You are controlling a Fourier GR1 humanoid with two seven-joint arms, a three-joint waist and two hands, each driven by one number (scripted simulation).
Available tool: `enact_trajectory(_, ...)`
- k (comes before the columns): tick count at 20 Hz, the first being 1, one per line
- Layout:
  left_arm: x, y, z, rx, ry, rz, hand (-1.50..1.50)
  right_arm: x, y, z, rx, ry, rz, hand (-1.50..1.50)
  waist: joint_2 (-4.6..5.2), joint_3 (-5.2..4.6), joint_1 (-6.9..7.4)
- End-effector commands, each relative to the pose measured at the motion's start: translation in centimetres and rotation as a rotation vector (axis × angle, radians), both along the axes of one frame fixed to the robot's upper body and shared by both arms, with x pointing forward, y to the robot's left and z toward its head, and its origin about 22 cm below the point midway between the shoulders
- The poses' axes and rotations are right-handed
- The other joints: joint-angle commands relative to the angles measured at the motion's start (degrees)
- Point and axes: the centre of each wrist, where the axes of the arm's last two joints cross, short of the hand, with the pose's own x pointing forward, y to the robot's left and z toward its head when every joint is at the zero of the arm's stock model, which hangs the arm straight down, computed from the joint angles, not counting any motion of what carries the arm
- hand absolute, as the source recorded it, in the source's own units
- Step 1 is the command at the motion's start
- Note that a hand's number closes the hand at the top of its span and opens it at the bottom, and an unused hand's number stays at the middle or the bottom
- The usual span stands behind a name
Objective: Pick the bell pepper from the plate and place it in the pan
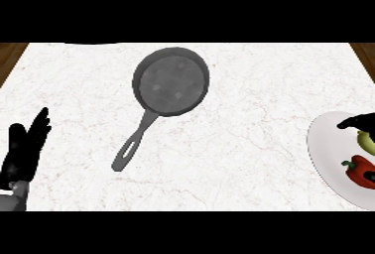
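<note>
Resting at the counter's (242,149) left edge, the left hand (22,154) is holding nothing, fingers straight and raised. Only the right hand's (359,121) dark fingertips are showing over the plate (326,149), their curl indiscernible, just beside the yellow-green pepper. Well apart, the pan (170,82) is sitting upright.

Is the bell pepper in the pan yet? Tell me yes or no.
No. The pan holds nothing, and the bell pepper lies on the plate at the view's right edge.
</note>
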Motion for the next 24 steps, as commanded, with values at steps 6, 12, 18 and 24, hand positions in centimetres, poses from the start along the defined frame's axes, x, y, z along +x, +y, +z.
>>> enact_trajectory(6,0.5,-0.2,-0.3,0.013,0.024,-0.036,0.00,-0.6,-9.2,7.6,-0.167,-0.134,0.161,-1.50,-0.15,-0.07,1.30)
enact_trajectory(12,1.1,-0.5,0.0,0.016,0.036,-0.031,0.00,-0.6,-7.0,17.2,-0.606,-0.209,0.204,-1.50,-0.41,-0.12,0.73)
enact_trajectory(18,1.6,-0.4,0.3,0.017,0.028,-0.027,0.00,-0.5,-2.2,19.6,-0.951,-0.264,0.269,-1.50,-0.16,0.00,1.66)
enact_trajectory(24,0.9,-0.1,0.2,0.010,0.044,-0.035,0.00,-1.6,1.0,18.2,-1.192,-0.333,0.337,-1.50,-0.49,0.01,1.44)
